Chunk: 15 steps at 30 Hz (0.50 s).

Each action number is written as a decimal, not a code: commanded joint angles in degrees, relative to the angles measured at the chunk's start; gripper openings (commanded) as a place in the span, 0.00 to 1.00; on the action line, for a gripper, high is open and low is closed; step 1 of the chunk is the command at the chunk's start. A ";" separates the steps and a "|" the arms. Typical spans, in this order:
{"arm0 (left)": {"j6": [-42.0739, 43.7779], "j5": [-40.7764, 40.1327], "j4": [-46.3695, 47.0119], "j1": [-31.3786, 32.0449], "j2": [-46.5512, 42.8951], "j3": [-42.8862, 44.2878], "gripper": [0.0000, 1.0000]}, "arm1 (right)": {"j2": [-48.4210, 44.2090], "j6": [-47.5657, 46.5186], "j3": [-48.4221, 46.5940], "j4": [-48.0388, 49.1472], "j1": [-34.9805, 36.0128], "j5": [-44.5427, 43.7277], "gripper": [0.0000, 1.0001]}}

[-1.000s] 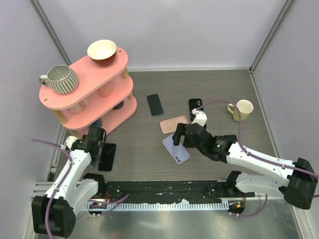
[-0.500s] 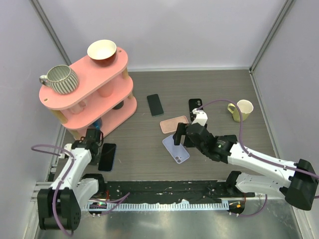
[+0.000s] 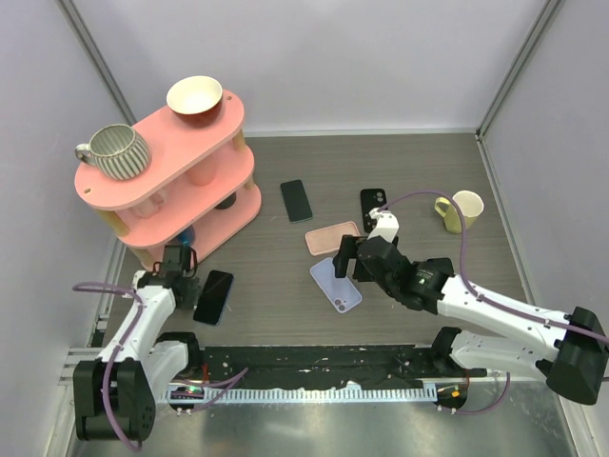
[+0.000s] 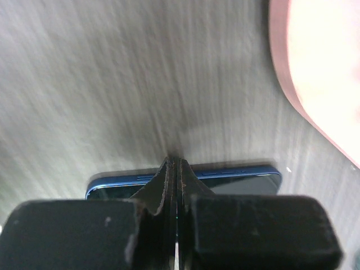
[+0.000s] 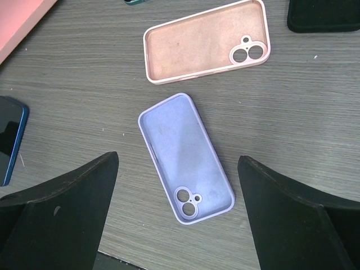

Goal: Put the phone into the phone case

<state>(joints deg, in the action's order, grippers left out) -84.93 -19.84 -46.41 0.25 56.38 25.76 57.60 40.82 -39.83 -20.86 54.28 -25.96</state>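
The left gripper (image 4: 174,164) is clenched on nothing, its tips set at an edge of the phone (image 4: 236,181); contact cannot be confirmed. The phone lies flat at the lower left of the top view, well apart from the lilac case (image 5: 185,157). The right gripper (image 3: 343,259) is spread wide above that case.

Risks are judged as follows:
- The phone may be skidded or spun rather than gripped.
- It may be pushed against the shelf (image 3: 181,143).
- The pink case (image 5: 205,42) may be mistaken for the target.

The table (image 3: 428,171) is grey wood-grain and appears smooth. It is enclosed by plain pale walls.
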 commanded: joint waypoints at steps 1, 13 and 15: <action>2.31 14.46 7.38 -0.07 -1.96 -5.54 0.00 | 1.63 0.31 -1.91 2.05 0.21 0.11 0.93; -2.17 24.23 15.30 16.96 -6.90 -10.64 0.00 | 7.96 5.41 -3.23 6.18 0.21 5.73 0.90; -2.70 24.84 15.39 19.16 -7.68 -10.47 0.00 | 9.01 7.69 -2.88 7.85 0.21 7.67 0.89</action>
<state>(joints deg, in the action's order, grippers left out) -86.00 2.17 -28.80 15.53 49.08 16.67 65.52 44.21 -40.40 -17.91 54.28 -21.28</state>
